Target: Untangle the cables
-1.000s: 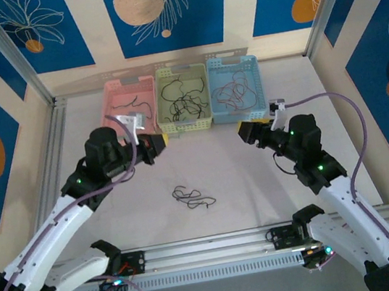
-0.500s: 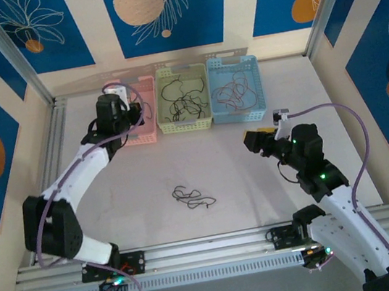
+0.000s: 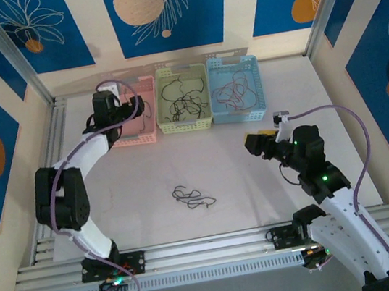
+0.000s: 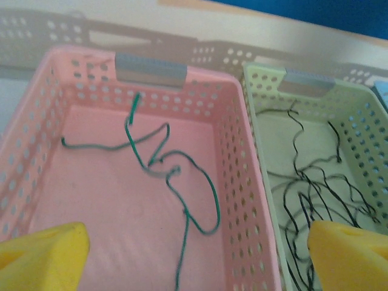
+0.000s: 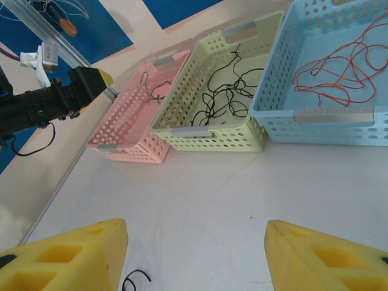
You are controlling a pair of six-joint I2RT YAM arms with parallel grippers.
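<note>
- The left claw point(image 4: 194, 260) hangs with its fingers wide apart and nothing between them. The green cable point(image 4: 163, 170) lies loose just below and ahead of it, in the pink basket point(image 4: 236, 151).
- The right claw point(image 5: 194, 254) is likewise spread and empty.
- Risk: if the left claw dips, a loop of the green cable could snag a pad and be dragged back out.
- The top view gives the black tangle point(image 3: 193, 197) on the table point(image 3: 246, 196), closer to the near edge than both claws — the left wrist view gives the green cable's free curl.

The pale matte table point(image 3: 243, 175) carries a perforated yellow-green plastic basket point(image 3: 185, 125) near its far edge. A perforated pink plastic basket point(image 3: 142, 137) sits just left of it and a perforated light-blue plastic basket point(image 3: 240, 117) just right. A small tangle of thin black cables point(image 3: 193, 197) lies on the bare top, well in front of the yellow-green basket.
</note>
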